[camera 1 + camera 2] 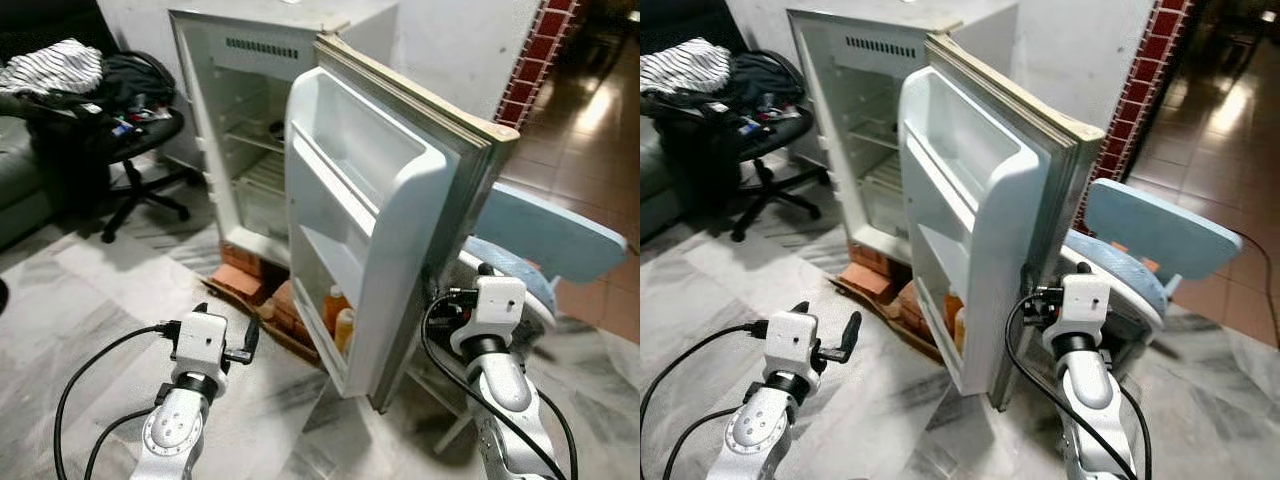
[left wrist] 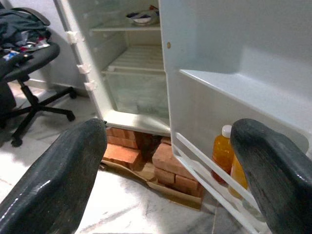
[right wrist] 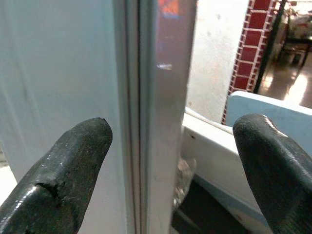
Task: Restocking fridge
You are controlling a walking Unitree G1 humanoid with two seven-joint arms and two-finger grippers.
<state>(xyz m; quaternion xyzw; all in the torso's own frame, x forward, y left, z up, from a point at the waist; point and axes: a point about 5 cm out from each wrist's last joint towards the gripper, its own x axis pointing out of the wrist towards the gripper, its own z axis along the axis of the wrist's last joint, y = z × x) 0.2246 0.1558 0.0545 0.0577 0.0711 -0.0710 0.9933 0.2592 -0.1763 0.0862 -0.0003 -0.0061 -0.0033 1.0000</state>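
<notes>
The marbled floor (image 1: 80, 300) carries the open fridge (image 1: 250, 130), raised on red bricks (image 2: 122, 153) and cardboard, beside an office chair (image 1: 130, 160).

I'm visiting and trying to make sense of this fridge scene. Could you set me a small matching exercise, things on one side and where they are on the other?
Things:
1. orange bottles
2. bricks
3. bowl
4. striped cloth

Places:
A. on the office chair
B. on an upper shelf inside the fridge
C. in the lowest rack of the fridge door
D. on the floor under the fridge

Pairs: 1-C, 2-D, 3-B, 4-A
</notes>
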